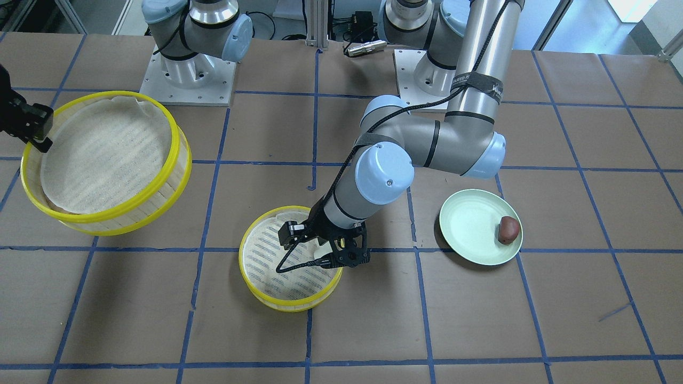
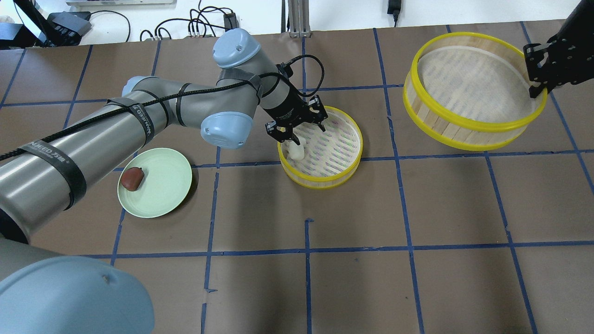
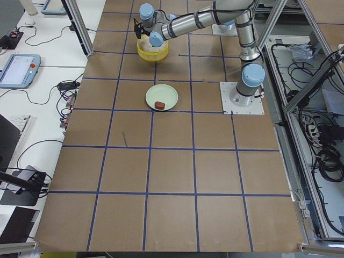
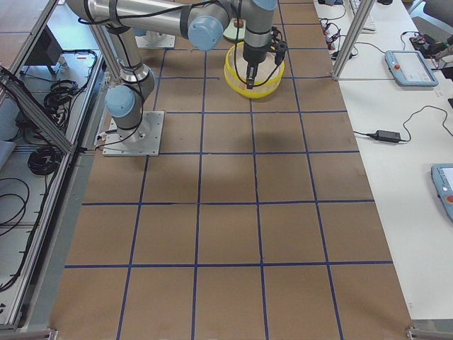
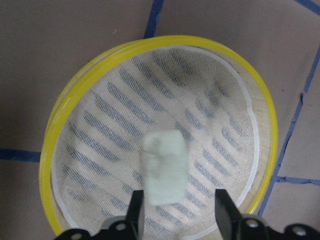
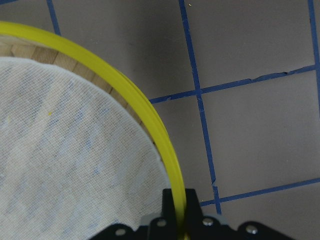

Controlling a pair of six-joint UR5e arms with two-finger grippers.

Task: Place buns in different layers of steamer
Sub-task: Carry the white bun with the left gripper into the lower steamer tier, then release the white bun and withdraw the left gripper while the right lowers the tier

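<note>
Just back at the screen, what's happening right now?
The left gripper hangs over the centre tray, jaws open either side of the white bun, which seems to sit on the liner. The right gripper is shut on the other tray's rim, holding it tilted. The brown bun lies on the plate.

Left arm point(image 2: 153, 111) is reaching over the table point(image 2: 399, 208) between plate point(image 2: 171, 195) and level tray point(image 2: 325, 182), closing off that side. Left gripper point(image 2: 297, 133), jaws apart, is hanging over that tray. Right gripper point(image 2: 534, 86) is pinching the tilted tray point(image 2: 464, 137). Bare table is lying between the trays.
</note>
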